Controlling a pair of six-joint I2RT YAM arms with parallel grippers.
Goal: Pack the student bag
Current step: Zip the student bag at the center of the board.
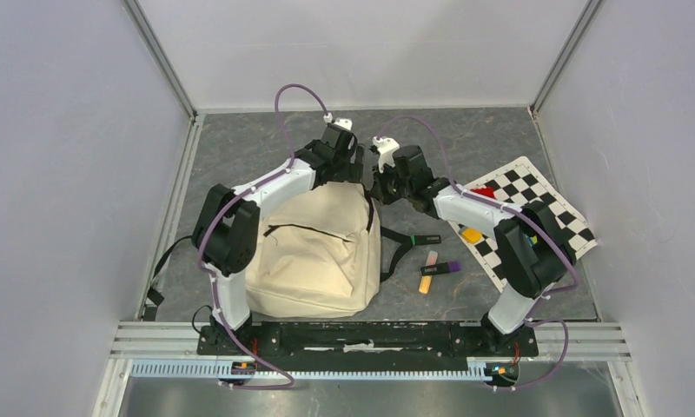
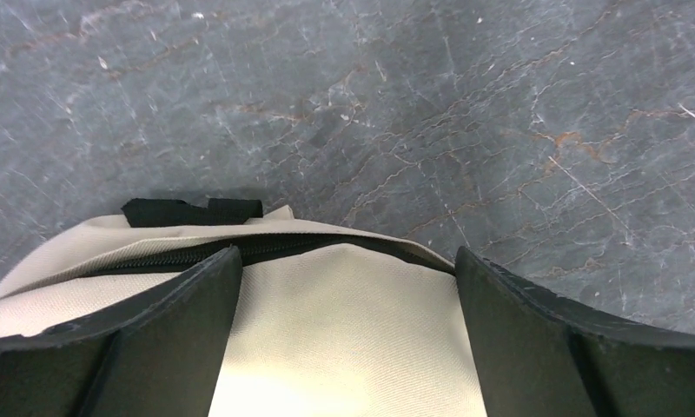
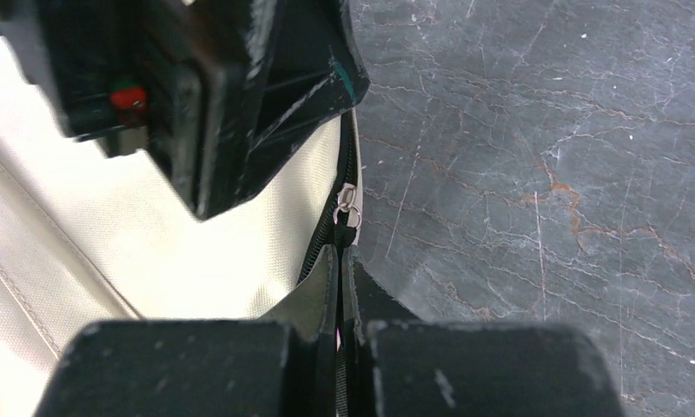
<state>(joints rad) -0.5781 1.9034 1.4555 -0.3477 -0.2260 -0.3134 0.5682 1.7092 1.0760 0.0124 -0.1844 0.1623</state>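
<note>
The student bag (image 1: 314, 252), a big cream backpack, lies flat on the left half of the table with its top toward the far side. My left gripper (image 1: 354, 165) hangs open over the bag's top edge. In the left wrist view its gripper (image 2: 346, 261) straddles cream fabric (image 2: 344, 330) just below the black zipper line (image 2: 266, 248), touching nothing. My right gripper (image 1: 379, 184) is at the bag's top right corner. In the right wrist view its gripper (image 3: 340, 261) is shut on the black zipper pull, just under the metal slider (image 3: 347, 204).
A black carry loop (image 2: 192, 211) sticks out at the bag's far edge. Black straps (image 1: 405, 243) trail to the bag's right. Highlighters (image 1: 431, 269) lie beside them. A checkerboard sheet (image 1: 535, 200) with small coloured items sits at the right.
</note>
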